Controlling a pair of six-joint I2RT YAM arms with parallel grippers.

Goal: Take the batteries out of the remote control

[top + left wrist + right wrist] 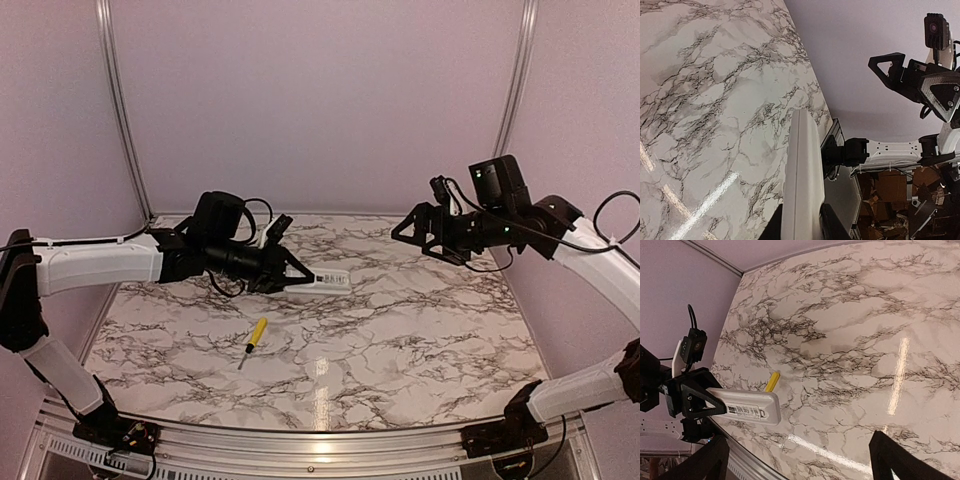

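Above the marble table [420, 330], the left claw [303, 277] clamps one end of the remote control [333, 280], holding it clear and pointed at the right claw [402, 234], which hangs wide and well apart, likely to give it access to the batteries, visible in the open compartment

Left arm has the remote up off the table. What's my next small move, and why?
Probably ease the open right gripper toward the free end of the remote control. The left gripper holds it by one end above the table, labelled face toward the right arm, and the batteries show in the open compartment.
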